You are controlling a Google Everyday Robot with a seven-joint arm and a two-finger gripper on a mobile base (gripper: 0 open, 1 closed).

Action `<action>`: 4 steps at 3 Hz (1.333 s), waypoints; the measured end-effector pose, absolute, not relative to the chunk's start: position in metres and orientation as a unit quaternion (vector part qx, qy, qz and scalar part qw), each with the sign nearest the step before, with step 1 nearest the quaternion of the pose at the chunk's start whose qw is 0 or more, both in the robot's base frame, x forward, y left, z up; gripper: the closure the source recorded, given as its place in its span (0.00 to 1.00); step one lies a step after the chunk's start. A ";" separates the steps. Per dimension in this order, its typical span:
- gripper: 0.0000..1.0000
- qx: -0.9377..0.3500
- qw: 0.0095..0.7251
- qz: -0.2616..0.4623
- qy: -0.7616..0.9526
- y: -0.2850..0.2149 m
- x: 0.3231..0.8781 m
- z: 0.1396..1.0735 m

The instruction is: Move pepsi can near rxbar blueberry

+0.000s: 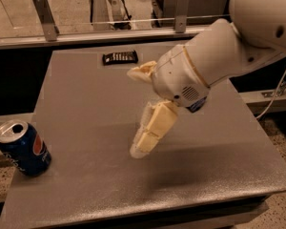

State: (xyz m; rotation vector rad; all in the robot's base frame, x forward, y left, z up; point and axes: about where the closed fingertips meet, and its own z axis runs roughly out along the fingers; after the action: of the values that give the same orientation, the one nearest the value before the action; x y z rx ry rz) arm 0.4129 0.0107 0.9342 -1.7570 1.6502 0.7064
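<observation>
The pepsi can (pixel 23 148) stands upright at the table's left front edge, dark blue with a silver top and round logo. My gripper (pixel 134 112) hovers over the middle of the table, well to the right of the can, open and empty; one cream finger (pixel 142 72) points left, the other (pixel 151 130) points down-left. A small dark blue bit (pixel 196 107) peeks out under my wrist; it may be the rxbar blueberry, which is otherwise hidden by the arm.
A black wrapped bar (pixel 120 57) with white lettering lies near the table's far edge. The grey table (pixel 86 104) ends close to the can on the left. A metal rail (pixel 109 35) runs behind the table.
</observation>
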 end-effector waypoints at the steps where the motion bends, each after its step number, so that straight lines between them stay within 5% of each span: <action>1: 0.00 -0.650 0.314 0.306 0.620 0.052 0.403 0.916; 4: 0.00 -0.636 0.363 0.389 0.558 0.178 0.389 0.891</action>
State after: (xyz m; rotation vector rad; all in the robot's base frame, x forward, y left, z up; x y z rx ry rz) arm 0.3895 0.1784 0.8914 -1.6369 1.4372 1.0020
